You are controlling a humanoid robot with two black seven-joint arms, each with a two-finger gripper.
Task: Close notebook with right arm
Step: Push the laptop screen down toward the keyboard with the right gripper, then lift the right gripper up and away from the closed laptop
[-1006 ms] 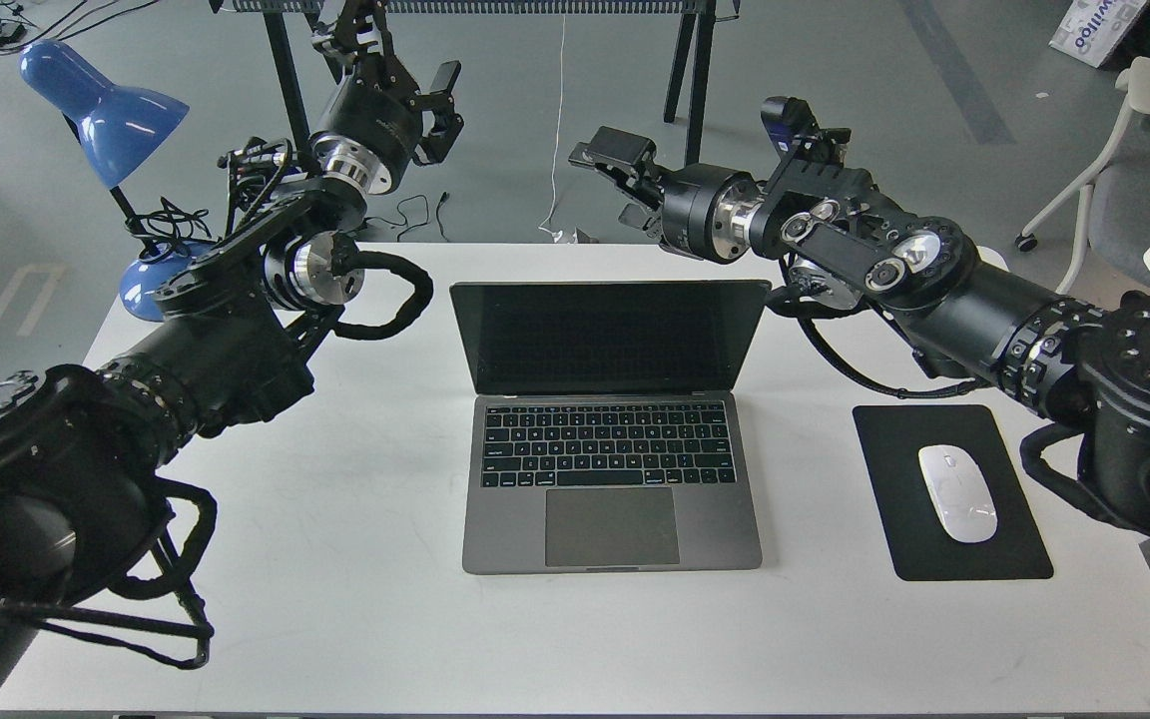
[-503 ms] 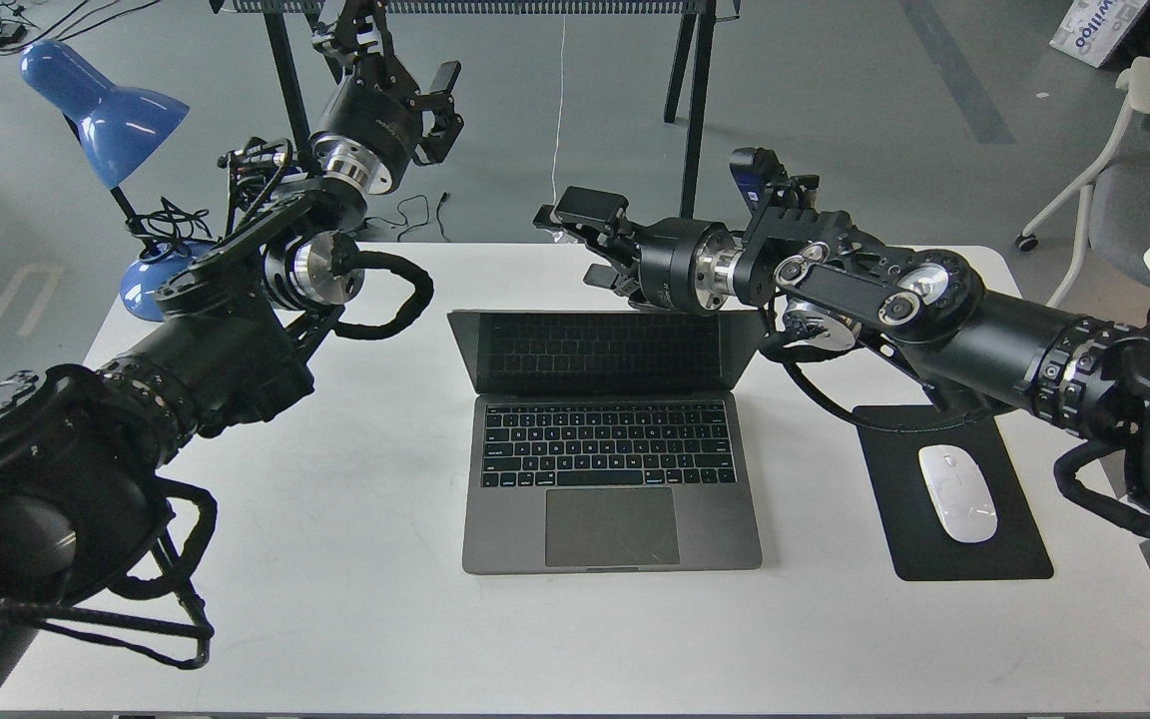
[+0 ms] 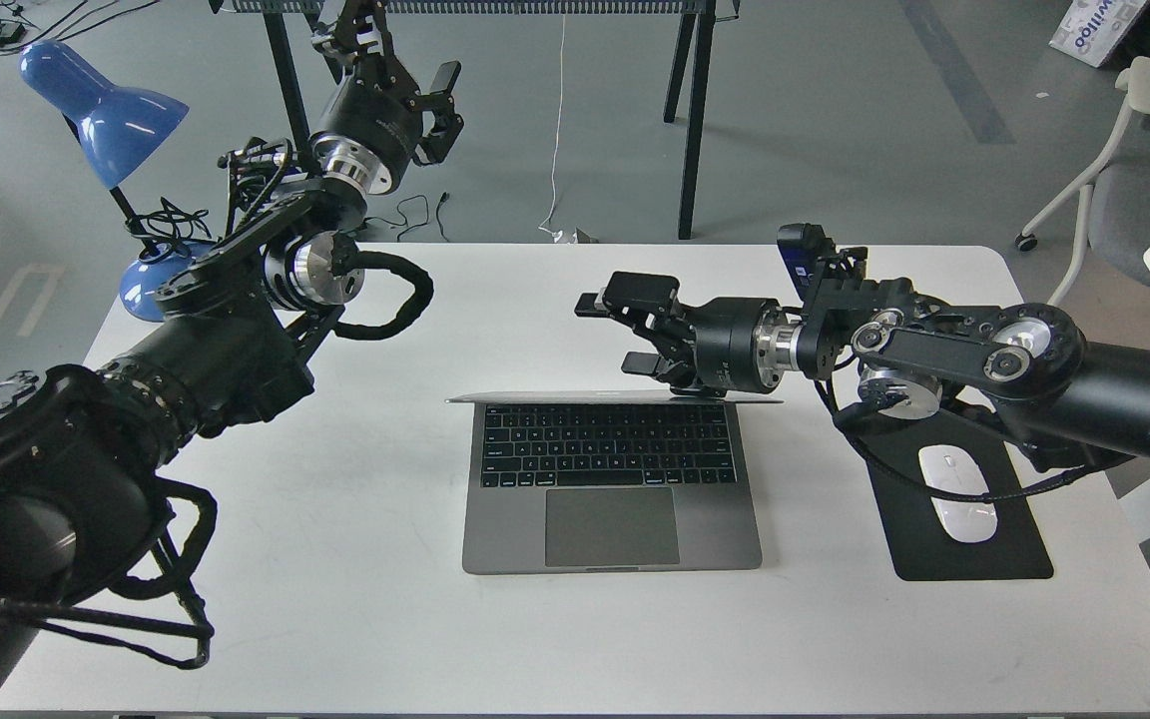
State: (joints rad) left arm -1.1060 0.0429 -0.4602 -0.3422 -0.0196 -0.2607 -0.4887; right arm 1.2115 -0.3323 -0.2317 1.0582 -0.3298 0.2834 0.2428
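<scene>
A: Where do we have the notebook (image 3: 613,479)?

B: Centre of the frame, on the white table (image 3: 335,619), its base flat and keyboard facing us. The lid shows only as a thin edge along the top of the keyboard, so we judge it tipped well forward of upright, part-way down but not shut.

A: And our right gripper (image 3: 630,332)?

B: It comes in from the right of the frame and sits just above and behind that lid edge, toward its right half. The fingers are spread apart, one above the other, and grip nothing; we read it as released. Whether the wrist or lower finger touches the lid, we cannot tell.

A: So the relation that matters?

B: The lid's long axis runs left to right across the frame, and the lid lies just below and toward us from the gripper. Any closing push would go down and toward the bottom of the frame. Our right arm (image 3: 984,359) is by far the nearer one.

A: The left gripper (image 3: 433,100)?

B: Raised at the upper left, well apart from the notebook, fingers parted and empty.

A: Any writing?

B: The key legends are too small to read. A box at the upper right corner carries partly cut-off letters we cannot make out. The white mouse (image 3: 956,493) on its black mousepad (image 3: 1004,554) shows no mark.
</scene>
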